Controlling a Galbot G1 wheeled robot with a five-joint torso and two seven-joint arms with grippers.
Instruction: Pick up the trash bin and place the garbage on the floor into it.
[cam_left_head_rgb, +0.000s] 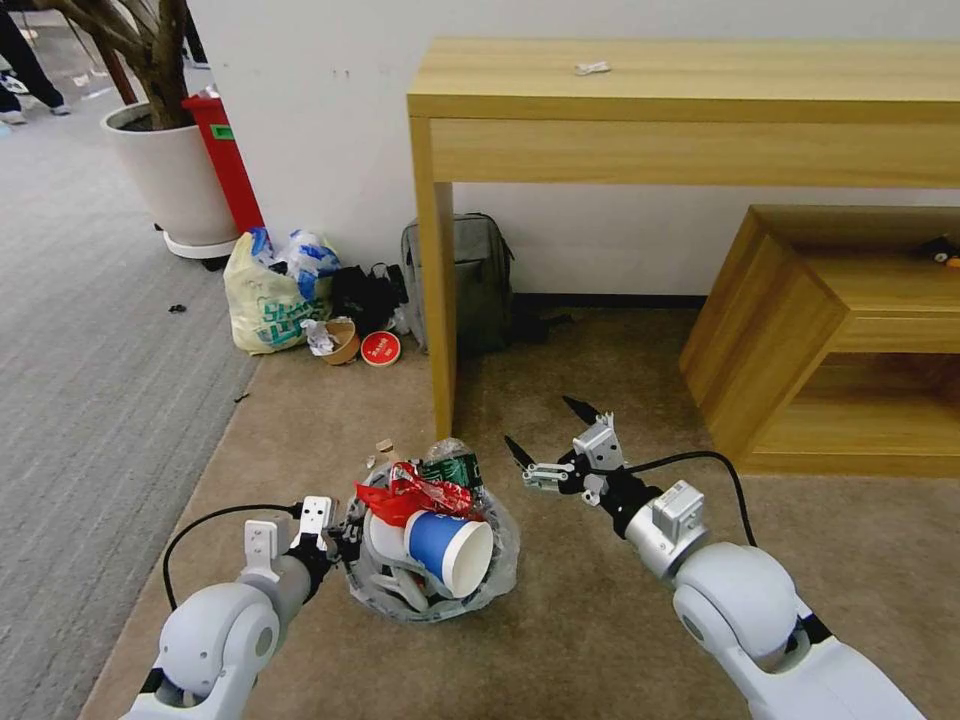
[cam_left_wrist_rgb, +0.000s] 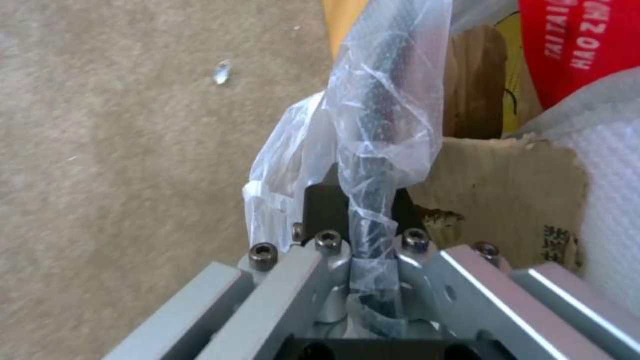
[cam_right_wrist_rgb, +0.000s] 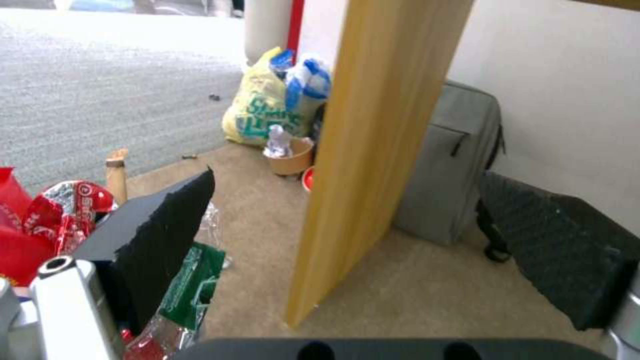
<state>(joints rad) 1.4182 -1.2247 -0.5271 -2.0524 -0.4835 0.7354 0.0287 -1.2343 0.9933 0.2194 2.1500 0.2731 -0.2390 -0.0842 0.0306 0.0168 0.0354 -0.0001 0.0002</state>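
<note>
- My left gripper (cam_left_head_rgb: 345, 535) is clamping the rim of the trash bin (cam_left_head_rgb: 500, 575) — jaws tight on it.
- My right gripper (cam_left_head_rgb: 545, 435) is hovering beside the bin, jaws wide, holding nothing.

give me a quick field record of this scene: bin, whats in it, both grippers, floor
bin: trash bin on the beige carpet, lined with a clear plastic bag
contents: heaped above the rim; blue paper cup on its side, red wrappers, green crushed bottle, cardboard piece
left gripper: shut on the bin's bagged rim
right gripper: open, held beside the bin, nothing in it
floor near bin: small scraps behind it
</note>
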